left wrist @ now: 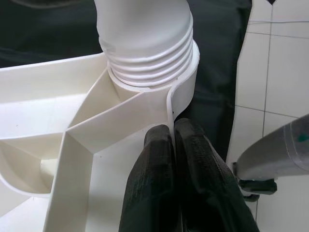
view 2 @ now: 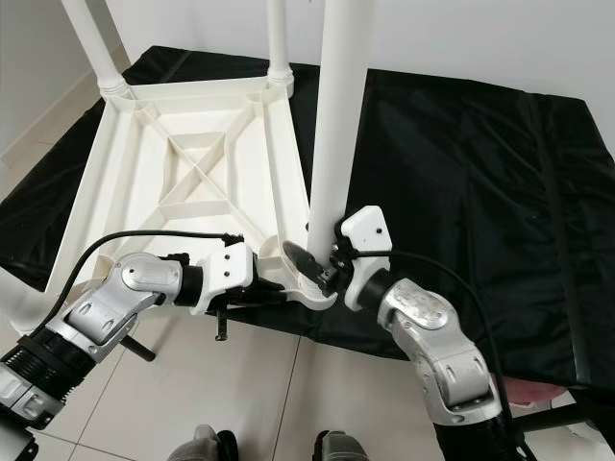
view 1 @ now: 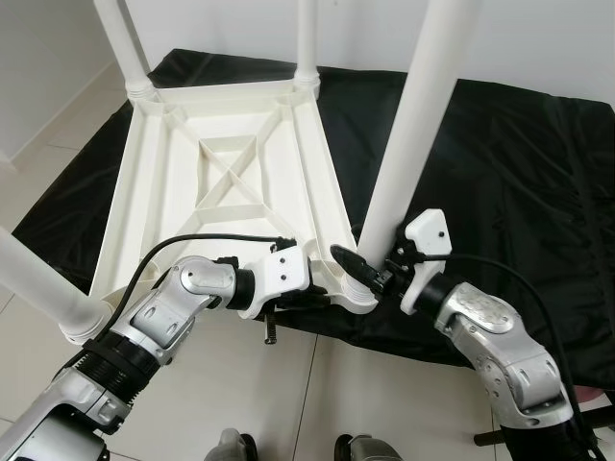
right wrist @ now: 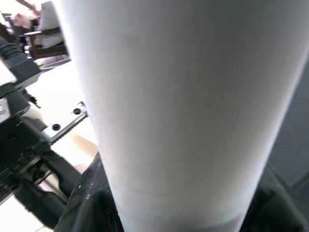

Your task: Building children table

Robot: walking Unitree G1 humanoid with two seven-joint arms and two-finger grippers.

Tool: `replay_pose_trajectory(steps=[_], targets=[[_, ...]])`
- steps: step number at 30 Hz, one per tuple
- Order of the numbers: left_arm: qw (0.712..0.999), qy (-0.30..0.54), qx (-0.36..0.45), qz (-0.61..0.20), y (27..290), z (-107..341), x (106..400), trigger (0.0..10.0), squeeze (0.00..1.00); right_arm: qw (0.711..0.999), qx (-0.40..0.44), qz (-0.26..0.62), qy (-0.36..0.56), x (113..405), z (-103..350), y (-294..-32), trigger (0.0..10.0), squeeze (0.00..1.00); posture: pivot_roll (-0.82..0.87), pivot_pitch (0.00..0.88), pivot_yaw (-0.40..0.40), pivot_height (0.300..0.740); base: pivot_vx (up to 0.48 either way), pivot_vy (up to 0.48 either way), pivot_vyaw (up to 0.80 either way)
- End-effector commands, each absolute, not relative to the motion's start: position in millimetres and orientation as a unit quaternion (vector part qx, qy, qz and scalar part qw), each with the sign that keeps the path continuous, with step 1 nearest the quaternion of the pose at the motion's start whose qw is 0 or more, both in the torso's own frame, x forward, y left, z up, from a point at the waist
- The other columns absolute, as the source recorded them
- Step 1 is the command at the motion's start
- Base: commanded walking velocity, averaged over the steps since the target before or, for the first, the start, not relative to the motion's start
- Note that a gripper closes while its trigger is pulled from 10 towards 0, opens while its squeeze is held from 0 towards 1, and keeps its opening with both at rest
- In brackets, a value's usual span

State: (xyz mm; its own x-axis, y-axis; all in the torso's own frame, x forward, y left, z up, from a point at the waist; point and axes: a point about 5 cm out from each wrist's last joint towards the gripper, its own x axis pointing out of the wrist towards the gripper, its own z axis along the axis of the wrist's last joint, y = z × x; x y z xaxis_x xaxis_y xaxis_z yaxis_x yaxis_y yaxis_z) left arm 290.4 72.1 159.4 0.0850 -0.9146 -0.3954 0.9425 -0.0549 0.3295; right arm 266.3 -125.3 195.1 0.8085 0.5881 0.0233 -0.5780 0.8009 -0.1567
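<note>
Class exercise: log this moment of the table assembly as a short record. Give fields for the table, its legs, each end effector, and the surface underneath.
Table: white plastic tabletop, upside down, ribbed underside showing
Legs: four white legs standing in the corner sockets; near-right leg at work
Left end effector: shut on the tabletop's rim wall beside the threaded socket
Right end effector: fingers around the base of the near-right leg
Surface: black cloth over a raised table on a pale tiled floor
</note>
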Motion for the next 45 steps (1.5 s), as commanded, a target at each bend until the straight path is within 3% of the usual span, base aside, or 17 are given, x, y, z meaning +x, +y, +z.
replay_pose_trajectory(steps=[1,10,11,19,20,21,22,24,25,26,27,31,32,37,40,42,45], targets=[[0.621,0.001,0.259,-0.74,55,164,275,0.0,0.0,0.987,-0.103,0.114,0.052,286,163,-168,0.0,0.0,-0.06,0.145,0.037,0.74,0.0,0.0,0.0],[0.629,-0.01,0.249,-0.736,38,167,283,0.0,0.0,0.994,-0.08,-0.047,0.061,290,157,-177,0.0,0.0,-0.06,0.142,0.037,0.74,0.0,0.0,0.0],[0.633,-0.012,0.245,-0.734,30,168,286,0.0,0.0,0.987,-0.068,-0.13,0.059,287,155,-182,0.0,0.0,-0.06,0.142,0.037,0.74,0.0,0.0,0.0],[0.639,-0.018,0.235,-0.732,9,171,294,0.0,0.0,0.968,-0.046,-0.243,0.037,279,156,-180,0.0,0.0,-0.06,0.145,0.046,0.74,0.0,0.0,0.0],[0.638,-0.019,0.235,-0.733,6,172,295,0.0,0.0,0.972,-0.043,-0.231,0.032,280,156,-174,1.2,0.0,-0.06,0.146,0.048,0.74,0.0,0.0,0.0],[0.637,-0.02,0.235,-0.734,4,172,296,0.0,0.0,0.974,-0.04,-0.22,0.03,281,157,-170,1.2,0.0,-0.06,0.146,0.049,0.74,0.0,0.0,0.0],[0.636,-0.02,0.235,-0.734,4,172,296,0.0,0.0,0.978,-0.038,-0.206,0.024,282,158,-166,10.0,0.0,-0.07,0.147,0.051,0.74,0.0,0.0,0.0],[0.636,-0.02,0.235,-0.734,4,172,296,0.0,0.0,0.978,-0.038,-0.206,0.024,282,158,-166,10.0,0.0,-0.07,0.147,0.051,0.74,0.0,0.0,0.0],[0.637,-0.019,0.236,-0.734,5,171,297,0.0,0.0,0.982,-0.036,-0.186,0.012,283,161,-162,10.0,0.22,-0.07,0.148,0.051,0.74,0.0,0.0,0.0],[0.637,-0.019,0.236,-0.734,5,171,297,0.0,0.0,0.982,-0.036,-0.186,0.012,283,161,-162,10.0,0.22,-0.07,0.148,0.051,0.74,0.0,0.0,0.0],[0.637,-0.018,0.237,-0.734,6,171,296,0.0,0.0,0.987,-0.029,-0.16,0.001,285,164,-158,10.0,1.0,-0.07,0.148,0.051,0.74,0.0,0.0,0.0],[0.637,-0.014,0.239,-0.733,12,168,296,0.0,0.0,0.993,-0.021,-0.105,-0.039,289,179,-153,10.0,1.0,-0.06,0.15,0.049,0.74,0.0,0.0,0.0],[0.637,-0.013,0.24,-0.733,13,167,296,0.0,0.0,0.994,-0.021,-0.091,-0.049,289,183,-154,10.0,0.0,-0.06,0.15,0.049,0.74,0.0,0.0,0.0],[0.635,-0.011,0.241,-0.734,16,166,296,0.0,0.0,0.996,-0.027,-0.042,-0.073,291,194,-152,10.0,0.0,-0.06,0.153,0.049,0.74,0.0,0.0,0.0],[0.619,-0.002,0.253,-0.743,29,161,289,0.0,0.0,0.984,-0.057,0.148,-0.084,279,210,-144,10.0,0.0,-0.07,0.153,0.051,0.74,0.0,0.0,0.0],[0.619,-0.002,0.253,-0.743,29,161,289,0.0,0.0,0.984,-0.057,0.148,-0.084,279,210,-144,10.0,0.0,-0.07,0.153,0.051,0.74,0.0,0.0,0.0],[0.61,0.003,0.262,-0.748,36,157,284,0.0,0.0,0.963,-0.079,0.25,-0.063,266,207,-139,10.0,0.0,-0.07,0.152,0.051,0.74,0.0,0.0,0.0]])
